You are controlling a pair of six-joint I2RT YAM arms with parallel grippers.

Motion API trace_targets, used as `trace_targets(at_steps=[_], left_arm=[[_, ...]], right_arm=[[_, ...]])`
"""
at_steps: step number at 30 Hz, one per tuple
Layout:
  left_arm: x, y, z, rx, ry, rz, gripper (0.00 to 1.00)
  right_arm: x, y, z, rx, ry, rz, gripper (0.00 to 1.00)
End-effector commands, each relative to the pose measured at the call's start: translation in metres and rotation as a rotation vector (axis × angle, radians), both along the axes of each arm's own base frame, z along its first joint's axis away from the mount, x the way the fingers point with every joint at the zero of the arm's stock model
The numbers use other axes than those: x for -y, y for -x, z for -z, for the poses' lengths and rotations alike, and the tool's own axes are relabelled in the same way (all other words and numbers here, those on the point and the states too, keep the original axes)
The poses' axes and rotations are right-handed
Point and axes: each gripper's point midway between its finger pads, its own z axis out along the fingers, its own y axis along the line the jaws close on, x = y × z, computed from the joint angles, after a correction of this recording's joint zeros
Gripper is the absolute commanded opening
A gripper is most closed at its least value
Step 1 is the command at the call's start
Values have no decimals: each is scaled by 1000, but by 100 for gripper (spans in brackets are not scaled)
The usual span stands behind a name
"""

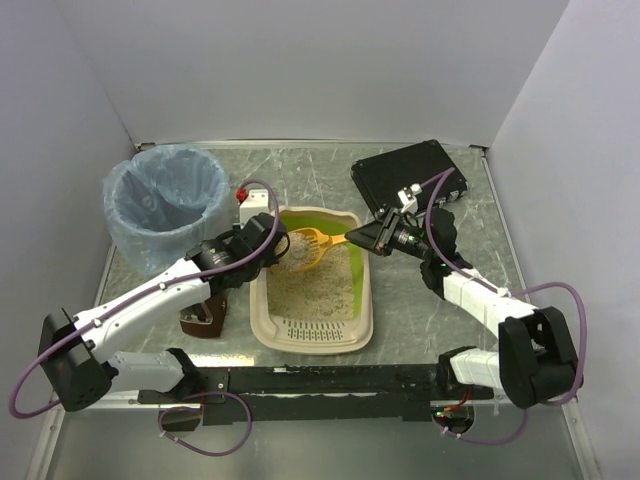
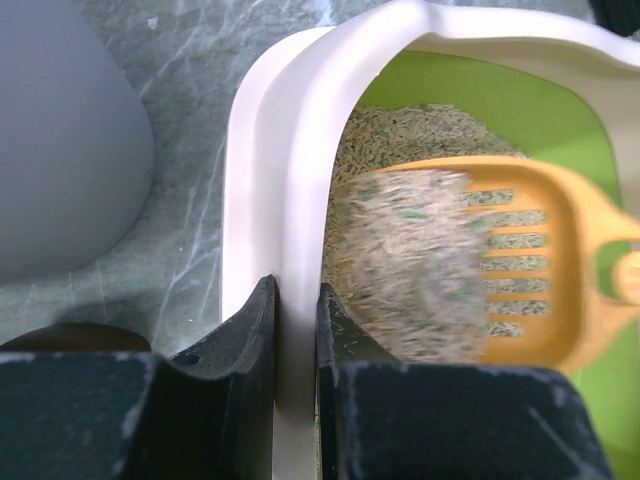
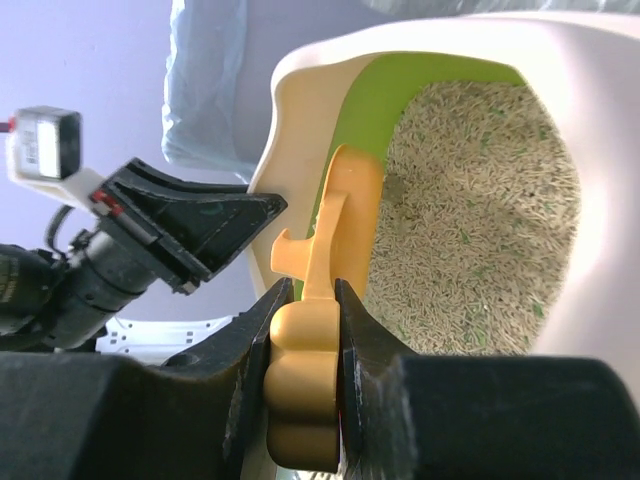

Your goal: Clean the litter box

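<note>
Tabletop (image 1: 300,165): left end effector (image 2: 297,300) pinches litter box (image 2: 265,130) wall; right end effector (image 3: 312,292) pinches scoop (image 3: 352,200).

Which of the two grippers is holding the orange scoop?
The right gripper: it is shut on the handle of the scoop. The left gripper instead clamps the rim of the litter box.

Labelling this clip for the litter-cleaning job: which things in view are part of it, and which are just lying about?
In use: litter box, rim clamped by left gripper; orange scoop, held by right gripper; bin with blue bag, probably for waste.
Lying about: black case; small dark brown object.
</note>
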Motion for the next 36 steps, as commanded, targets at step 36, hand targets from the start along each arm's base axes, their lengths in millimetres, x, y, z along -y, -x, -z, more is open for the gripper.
trace_targets(at_steps=[36], left_arm=[[30,-29,-24,196,453,21,1]], right_arm=[[62,21,-10,-95,-320,-29,0]])
